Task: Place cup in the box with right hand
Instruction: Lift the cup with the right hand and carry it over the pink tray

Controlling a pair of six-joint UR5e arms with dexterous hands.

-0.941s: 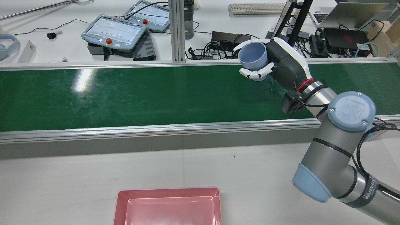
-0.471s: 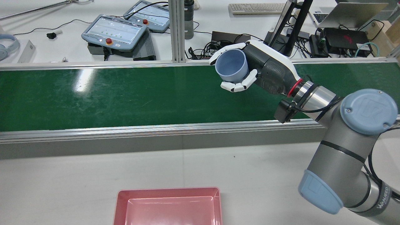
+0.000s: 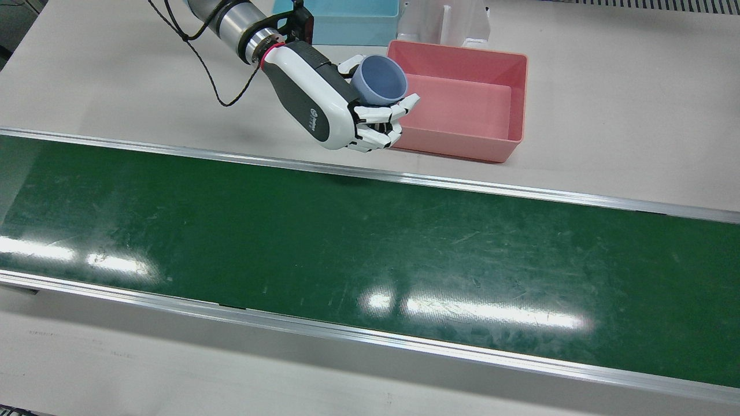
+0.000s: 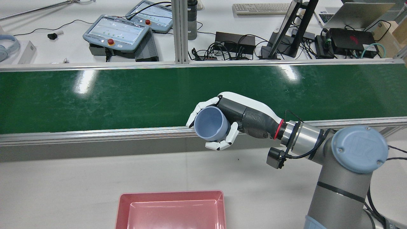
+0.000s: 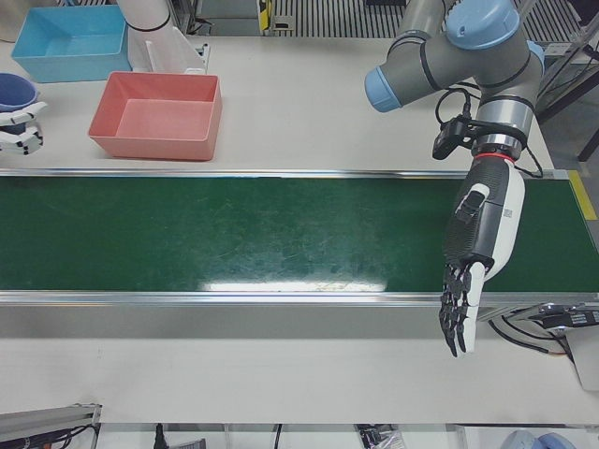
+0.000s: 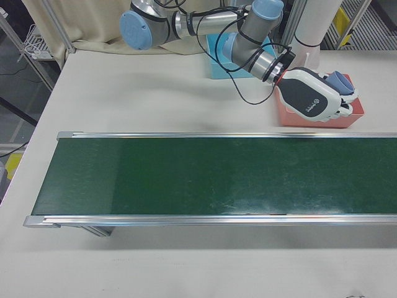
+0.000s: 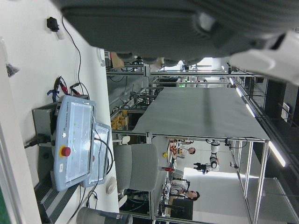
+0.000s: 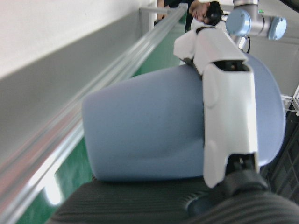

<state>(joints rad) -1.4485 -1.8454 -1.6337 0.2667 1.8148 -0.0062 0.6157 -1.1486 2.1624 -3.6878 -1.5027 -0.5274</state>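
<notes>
Now, step in hand: carrying the cup toward the box; release not yet done, as I judge it.

Right hand: the right hand (image 4: 237, 122) is wrapped around the blue cup (image 4: 210, 123), fingers (image 3: 378, 113) curled across one side of the wall and another digit bracing the opposite side; the close right hand view shows a white finger (image 8: 229, 121) pressed flat on the cup's side.

Cup position: held in the air, tipped so its open mouth faces partly sideways. In the rear view it hangs over the near rail of the green conveyor belt (image 4: 95, 98); in the front view it overlaps the left rim of the pink box (image 3: 517, 98).

Box: empty, on the white table (image 3: 624, 104) on the robot's side of the belt, with a blue bin (image 3: 347, 17) beyond it.

Left hand: the left hand (image 5: 473, 271) hangs over the far end of the belt, fingers straight and apart, holding nothing.

Handling: likely a light, stiff plastic cup with smooth, somewhat slippery walls; its taper could let it slide toward the narrow base. A wrap around the mid-wall, as here, looks the soundest hold.

Risk: the tilt may make it roll once released.
</notes>
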